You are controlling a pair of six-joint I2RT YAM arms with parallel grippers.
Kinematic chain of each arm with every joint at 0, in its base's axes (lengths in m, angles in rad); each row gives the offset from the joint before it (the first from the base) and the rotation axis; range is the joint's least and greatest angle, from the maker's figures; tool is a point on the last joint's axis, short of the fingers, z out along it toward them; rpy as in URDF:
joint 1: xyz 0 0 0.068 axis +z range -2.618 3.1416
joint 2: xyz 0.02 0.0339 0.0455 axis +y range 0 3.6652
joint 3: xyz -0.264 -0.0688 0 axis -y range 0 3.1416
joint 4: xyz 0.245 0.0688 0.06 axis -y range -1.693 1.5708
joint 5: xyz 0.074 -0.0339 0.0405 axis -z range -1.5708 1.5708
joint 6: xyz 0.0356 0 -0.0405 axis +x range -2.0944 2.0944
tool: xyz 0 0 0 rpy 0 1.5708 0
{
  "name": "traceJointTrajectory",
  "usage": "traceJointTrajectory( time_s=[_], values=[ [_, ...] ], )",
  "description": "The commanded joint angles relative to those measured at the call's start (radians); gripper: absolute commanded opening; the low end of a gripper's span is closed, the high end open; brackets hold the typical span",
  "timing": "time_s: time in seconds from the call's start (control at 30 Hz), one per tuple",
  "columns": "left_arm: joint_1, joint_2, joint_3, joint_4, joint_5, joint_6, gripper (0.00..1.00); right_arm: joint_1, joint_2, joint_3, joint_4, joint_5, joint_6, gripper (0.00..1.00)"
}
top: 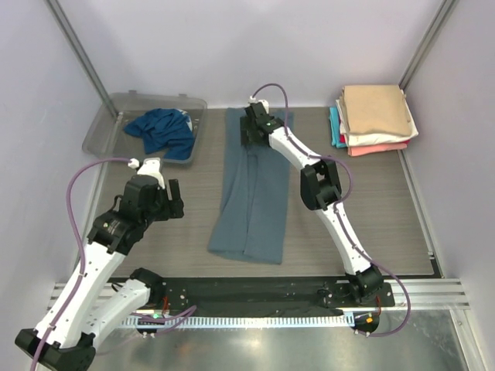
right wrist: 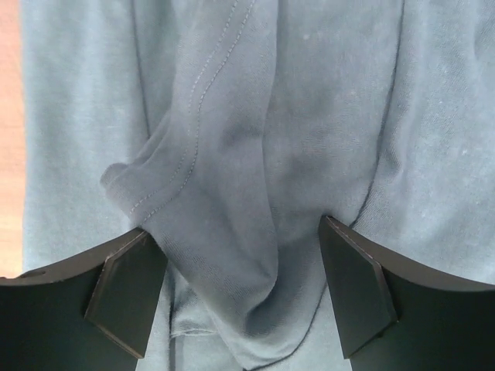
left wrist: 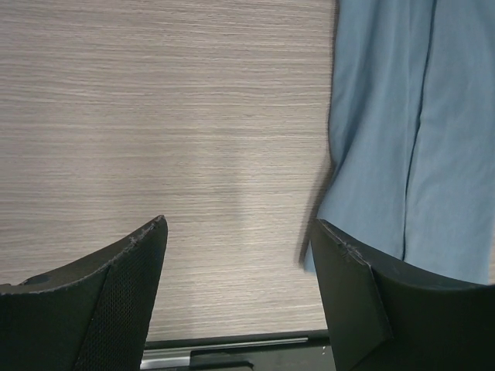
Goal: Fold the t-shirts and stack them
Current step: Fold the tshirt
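Observation:
A dusty slate-blue t-shirt (top: 251, 201) lies in a long narrow strip down the middle of the table. My right gripper (top: 254, 127) is at its far end, open, with a raised bunch of the cloth (right wrist: 232, 193) between its fingertips (right wrist: 234, 224). My left gripper (top: 172, 199) is open and empty over bare table, just left of the shirt's near left edge (left wrist: 387, 154). A deeper teal-blue t-shirt (top: 162, 130) lies crumpled in the tub. The folded stack (top: 375, 116) at the back right has tan on top, then white, coral and teal.
A clear plastic tub (top: 104, 124) stands at the back left. Pale walls with metal posts close in the table's back and sides. A black rail (top: 255, 290) runs along the near edge by the arm bases.

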Motion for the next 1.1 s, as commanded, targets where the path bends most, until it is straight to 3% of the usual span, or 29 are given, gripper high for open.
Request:
traceJointTrajectory(
  time_s=[0.0,0.13,0.27,0.37,0.57,0.73,0.9,1.07],
  values=[
    [0.002,0.006,-0.005,0.048,-0.031,0.017,0.76,-0.038,0.105,0.092,0.063,-0.091,-0.091,0.83],
    [0.001,0.020,0.002,0.049,-0.037,0.008,0.76,-0.040,0.034,-0.019,0.256,-0.203,-0.188,0.92],
    [0.001,0.038,0.009,0.034,-0.012,-0.073,0.75,-0.040,-0.078,-0.045,0.272,-0.242,-0.220,0.94],
    [0.002,0.063,-0.019,0.054,0.086,-0.150,0.74,-0.040,-0.274,-0.193,0.312,-0.226,-0.219,0.97],
    [-0.047,0.141,-0.140,0.167,0.186,-0.285,0.73,-0.038,-0.716,-0.642,0.352,-0.156,-0.024,0.98],
    [-0.114,0.227,-0.270,0.264,0.179,-0.393,0.71,-0.034,-1.092,-1.170,0.315,-0.188,0.191,0.96],
    [-0.142,0.268,-0.395,0.396,0.217,-0.474,0.70,0.030,-1.324,-1.593,0.273,-0.242,0.326,0.92],
    [-0.159,0.252,-0.476,0.474,0.220,-0.508,0.70,0.173,-1.480,-1.833,0.287,-0.274,0.482,0.88]
  ],
)
